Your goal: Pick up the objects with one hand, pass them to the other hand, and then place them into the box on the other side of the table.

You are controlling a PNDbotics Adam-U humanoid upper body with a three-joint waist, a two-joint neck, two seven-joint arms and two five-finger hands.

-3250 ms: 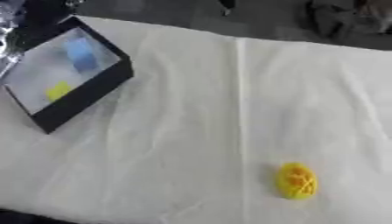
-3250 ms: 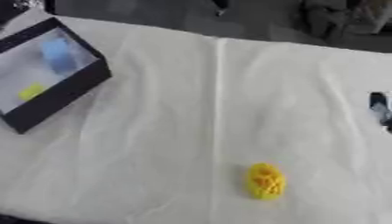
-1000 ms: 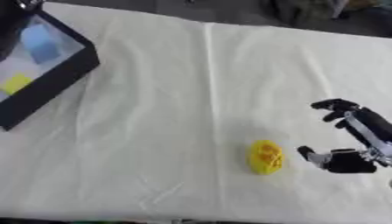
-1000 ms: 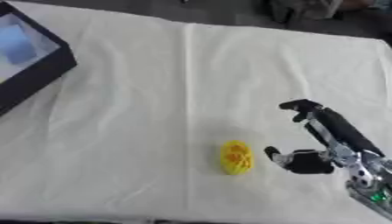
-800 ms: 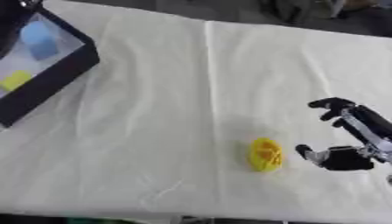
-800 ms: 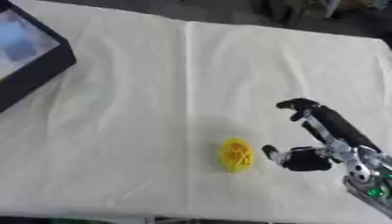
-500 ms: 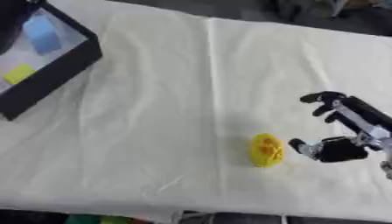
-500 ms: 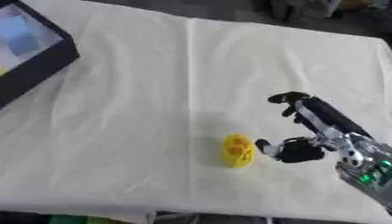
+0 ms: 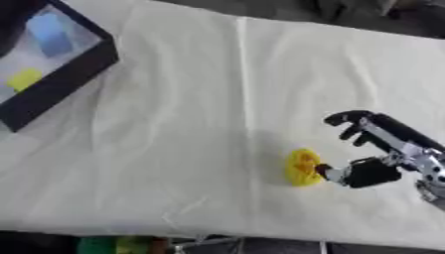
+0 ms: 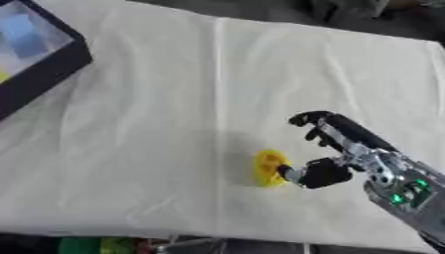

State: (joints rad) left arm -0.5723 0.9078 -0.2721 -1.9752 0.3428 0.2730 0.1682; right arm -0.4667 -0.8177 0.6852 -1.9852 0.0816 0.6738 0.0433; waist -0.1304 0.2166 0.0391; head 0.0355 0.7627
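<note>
Reaching in from the right, the right hand (image 9: pixel 375 158) is seen with fingers spread wide, thumb tip above the yellow object (image 9: pixel 302 167) on the white cloth (image 9: pixel 174 124). Far left, the black box (image 9: pixel 52 64) holds a blue item (image 9: pixel 50 34) and a yellow item (image 9: pixel 24 79). Nothing is seen between.

Lumpy yellow object (image 9: pixel 302 167) on cloth

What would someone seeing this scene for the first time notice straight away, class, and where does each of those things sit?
The robot's right hand stands out first, black and silver, reaching in from the right with its thumb at a small yellow object on the near part of the white cloth. At the far left corner lies an open black box holding a blue thing and a yellow thing.
</note>
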